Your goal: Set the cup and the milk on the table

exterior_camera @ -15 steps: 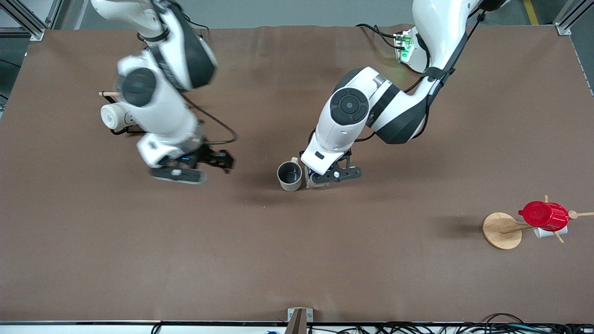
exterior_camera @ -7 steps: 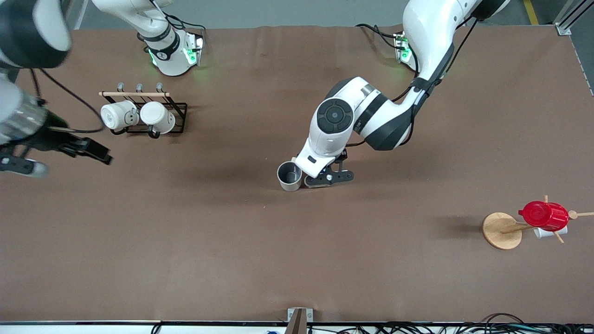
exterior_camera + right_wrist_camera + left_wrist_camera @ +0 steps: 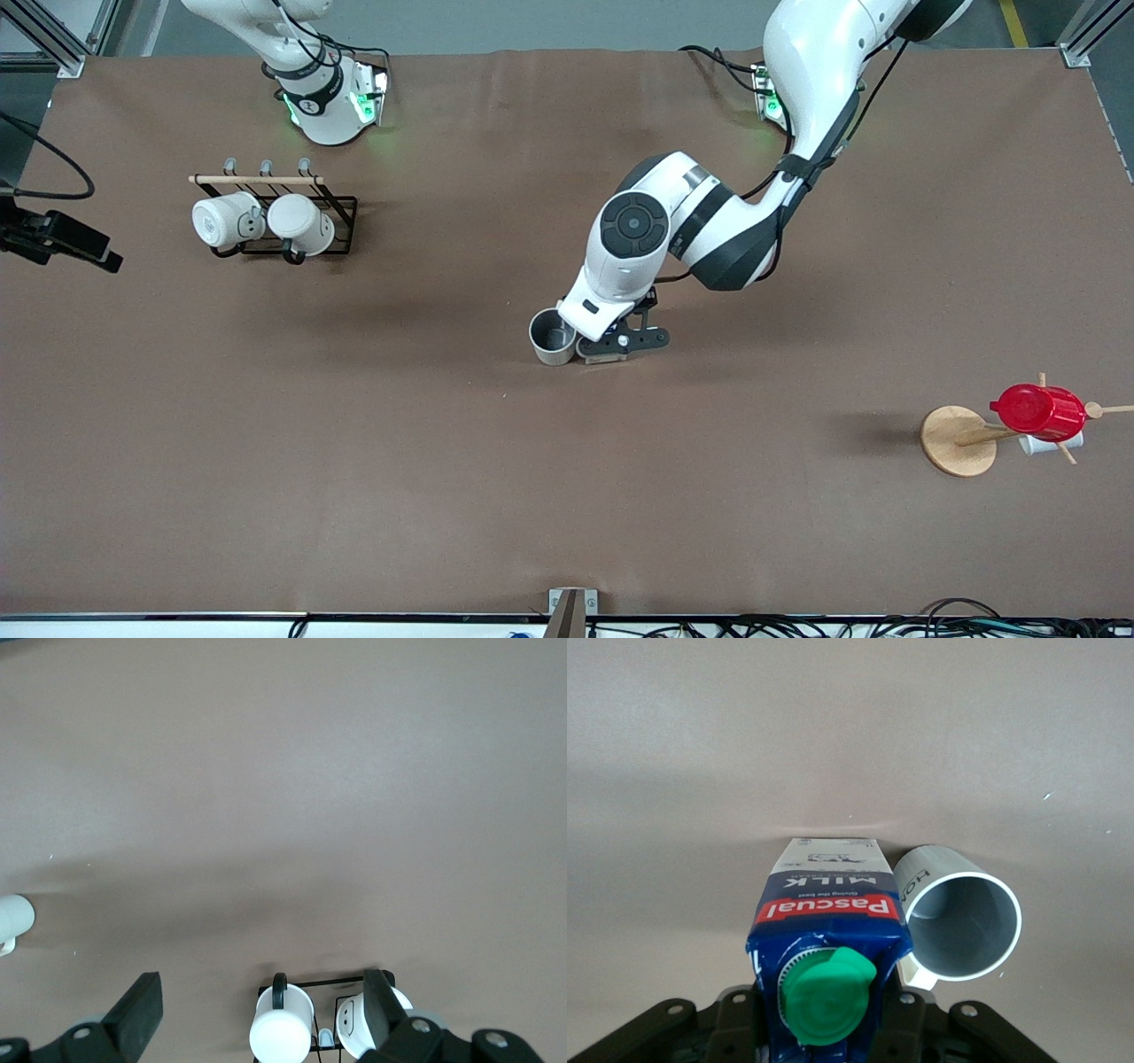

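On the matte brown table (image 3: 372,461), the pale grey ceramic cup (image 3: 553,338) is seen standing mid-table. The small blue-topped, green-capped milk carton (image 3: 826,943) is held upright just beside it, clamped in the left gripper (image 3: 620,341). The cup could be knocked if the carton is swung toward it on release. The right gripper (image 3: 257,1010) is moving wide open and empty, over the right arm's end of the table. Whether the carton's base is resting on the sheet cannot be made out.

Two white mugs (image 3: 257,223) hang on a rack (image 3: 341,217).
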Action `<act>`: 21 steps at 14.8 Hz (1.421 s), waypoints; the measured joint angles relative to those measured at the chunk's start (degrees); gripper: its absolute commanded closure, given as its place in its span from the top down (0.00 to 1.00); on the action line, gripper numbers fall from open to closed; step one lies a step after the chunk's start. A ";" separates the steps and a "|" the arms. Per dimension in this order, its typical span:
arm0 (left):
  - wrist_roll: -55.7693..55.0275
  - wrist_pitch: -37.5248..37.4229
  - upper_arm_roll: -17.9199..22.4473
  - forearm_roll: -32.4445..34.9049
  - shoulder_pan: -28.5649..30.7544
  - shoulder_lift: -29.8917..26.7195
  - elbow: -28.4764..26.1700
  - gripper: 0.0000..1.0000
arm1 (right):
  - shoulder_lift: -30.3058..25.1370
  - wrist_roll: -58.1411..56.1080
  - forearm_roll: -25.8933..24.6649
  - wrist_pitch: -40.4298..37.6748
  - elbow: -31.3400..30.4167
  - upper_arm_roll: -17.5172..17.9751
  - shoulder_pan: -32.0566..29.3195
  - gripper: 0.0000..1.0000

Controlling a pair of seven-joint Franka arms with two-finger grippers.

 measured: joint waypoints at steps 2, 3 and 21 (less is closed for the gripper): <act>-0.35 0.63 -0.02 0.00 -0.07 0.39 0.00 0.49 | -0.28 0.21 -0.60 -0.06 0.06 -0.06 0.87 1.00; -0.45 0.70 -0.03 0.00 -0.16 0.54 0.00 0.62 | -0.33 0.21 -0.66 -0.39 0.36 -0.14 0.96 1.00; 13.81 -16.73 0.77 0.65 17.27 -19.25 3.28 1.00 | -0.19 -1.65 -2.31 -7.53 6.66 -0.50 0.94 1.00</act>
